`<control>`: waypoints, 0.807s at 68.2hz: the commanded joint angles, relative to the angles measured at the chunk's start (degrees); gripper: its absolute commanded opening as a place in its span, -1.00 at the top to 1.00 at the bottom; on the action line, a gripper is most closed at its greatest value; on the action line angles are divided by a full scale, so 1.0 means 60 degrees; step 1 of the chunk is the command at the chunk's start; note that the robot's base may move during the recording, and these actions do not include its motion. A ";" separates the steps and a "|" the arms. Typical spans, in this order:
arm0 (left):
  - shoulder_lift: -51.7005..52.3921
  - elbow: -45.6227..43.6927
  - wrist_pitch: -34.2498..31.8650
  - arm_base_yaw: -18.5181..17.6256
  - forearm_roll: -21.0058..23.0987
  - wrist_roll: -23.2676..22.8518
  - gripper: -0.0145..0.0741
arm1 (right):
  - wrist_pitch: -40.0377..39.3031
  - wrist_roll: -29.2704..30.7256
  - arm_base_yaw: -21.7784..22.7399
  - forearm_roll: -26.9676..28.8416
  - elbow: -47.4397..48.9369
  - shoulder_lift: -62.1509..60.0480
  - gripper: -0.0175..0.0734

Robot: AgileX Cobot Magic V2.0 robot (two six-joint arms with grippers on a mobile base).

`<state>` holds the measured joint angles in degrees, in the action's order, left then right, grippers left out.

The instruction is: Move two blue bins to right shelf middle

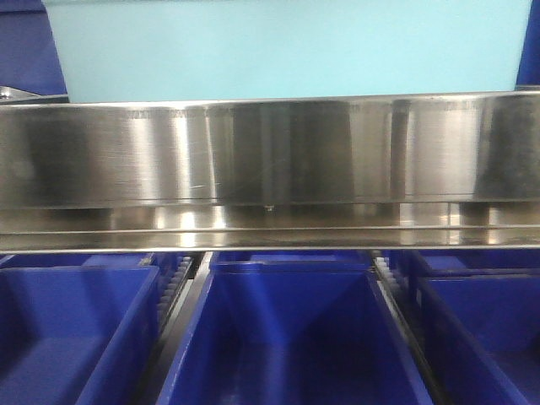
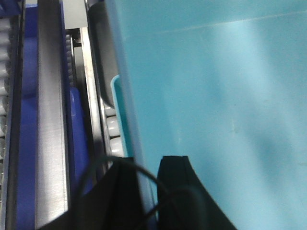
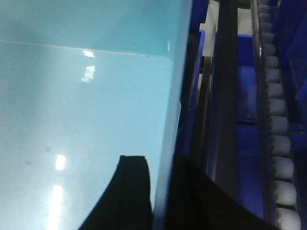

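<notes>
A pale blue bin (image 1: 287, 51) fills the top of the front view, just above a steel shelf beam. Its inside shows in the left wrist view (image 2: 216, 96) and the right wrist view (image 3: 86, 105). My left gripper (image 2: 147, 164) is shut on the bin's left wall, one finger (image 2: 175, 182) inside and one outside. My right gripper (image 3: 160, 162) is shut on the right wall, with one finger (image 3: 134, 191) inside. A second pale blue rim (image 2: 115, 110) lies close against the wall's outer side; whether it is another bin I cannot tell.
The brushed steel shelf beam (image 1: 270, 152) crosses the front view. Below it stand three dark blue bins (image 1: 287, 337), (image 1: 67, 337), (image 1: 489, 329). Roller tracks (image 3: 278, 143) (image 2: 111, 129) and steel rails (image 2: 50, 120) run beside the pale bin.
</notes>
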<state>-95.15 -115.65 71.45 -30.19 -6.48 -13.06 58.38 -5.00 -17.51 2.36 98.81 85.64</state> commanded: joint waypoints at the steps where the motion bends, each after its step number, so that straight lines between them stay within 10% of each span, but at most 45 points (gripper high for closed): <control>1: 0.0032 -0.0058 -0.0247 0.0027 -0.0148 0.0140 0.92 | -0.0099 0.0166 0.0073 -0.0167 0.0065 0.0026 0.95; 33: -0.0004 0.0816 -0.0247 0.0027 -0.0261 0.0140 0.82 | 0.0472 0.0166 0.0073 -0.0167 0.0065 0.0236 0.88; 55: 0.0040 0.0852 -0.0247 0.0027 -0.0216 0.0140 -0.44 | 0.0534 0.0166 0.0073 -0.0167 0.0081 0.0122 -0.56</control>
<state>-95.75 -110.58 70.32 -30.19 -7.59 -12.42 61.81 -4.51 -17.38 1.97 98.81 87.54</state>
